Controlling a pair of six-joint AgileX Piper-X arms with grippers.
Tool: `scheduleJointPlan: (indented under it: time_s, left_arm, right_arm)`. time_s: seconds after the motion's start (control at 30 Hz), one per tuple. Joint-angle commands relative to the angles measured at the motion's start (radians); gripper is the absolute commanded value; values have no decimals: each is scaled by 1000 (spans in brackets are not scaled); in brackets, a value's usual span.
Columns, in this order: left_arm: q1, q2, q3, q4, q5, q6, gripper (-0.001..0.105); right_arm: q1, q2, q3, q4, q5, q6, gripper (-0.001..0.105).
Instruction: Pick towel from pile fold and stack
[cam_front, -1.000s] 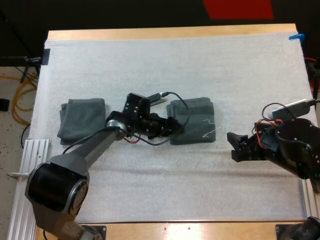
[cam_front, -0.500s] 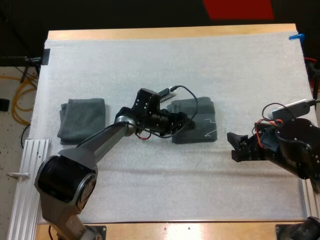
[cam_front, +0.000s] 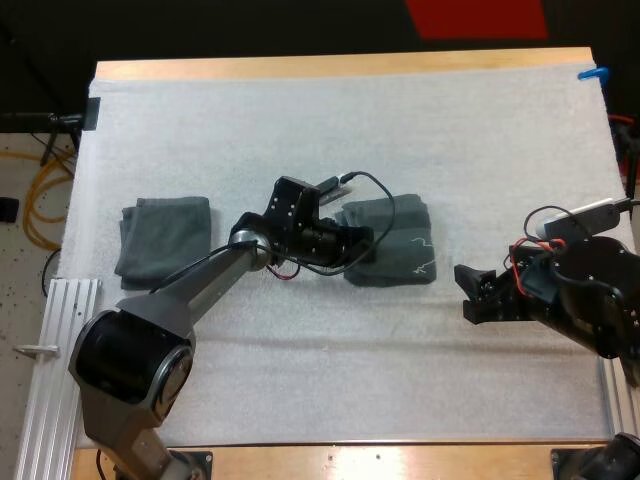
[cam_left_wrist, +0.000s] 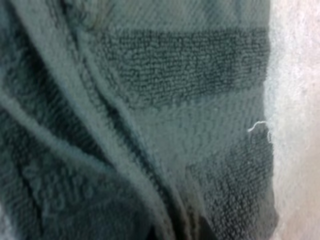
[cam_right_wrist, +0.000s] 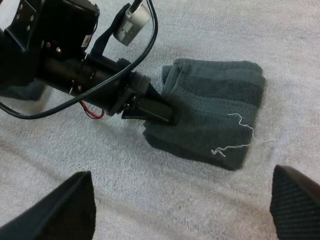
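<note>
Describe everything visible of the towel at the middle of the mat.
The towel is dark grey-green terry cloth with flatter woven bands, folded into a thick rectangle of several layers and lying flat on the white mat. A loose white thread trails across its top near one corner. My left gripper is at its left edge in the high view. Nothing else touches it.

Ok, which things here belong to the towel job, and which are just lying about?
Job: middle towel; left end effector at its edge; folded towel; right end effector, open.
Lying about: white mat; loose thread on the middle towel.
</note>
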Motion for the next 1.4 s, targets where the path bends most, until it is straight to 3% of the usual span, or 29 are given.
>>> scheduleJointPlan:
  time_s: [0.0,0.13,0.3,0.43,0.53,0.6,0.73,1.0,1.37]
  left_arm:
    - [10,-3,-10,21,-10,20,0]
    - [35,-8,-41,128,-21,117,0]
    - [49,-8,-106,339,-105,311,0]
    - [49,-8,-127,395,-119,355,0]
    - [48,-8,-140,464,-210,417,0]
    - [52,-8,-144,538,-319,492,0]
    - [80,-8,-145,605,-399,559,0]
    - [199,-70,-197,696,-683,705,0]
    - [357,-128,-365,824,-846,810,0]
  right_arm:
    - [2,-2,1,0,5,1,70]
    - [2,-2,1,0,5,1,70]
    - [2,-2,1,-7,5,1,70]
    - [2,-2,1,-25,5,1,70]
    - [2,-2,1,-26,5,1,70]
    - [2,-2,1,-24,5,1,70]
    - [2,-2,1,-24,5,1,70]
    - [2,-2,1,-24,5,1,70]
    - [2,-2,1,-54,5,1,70]
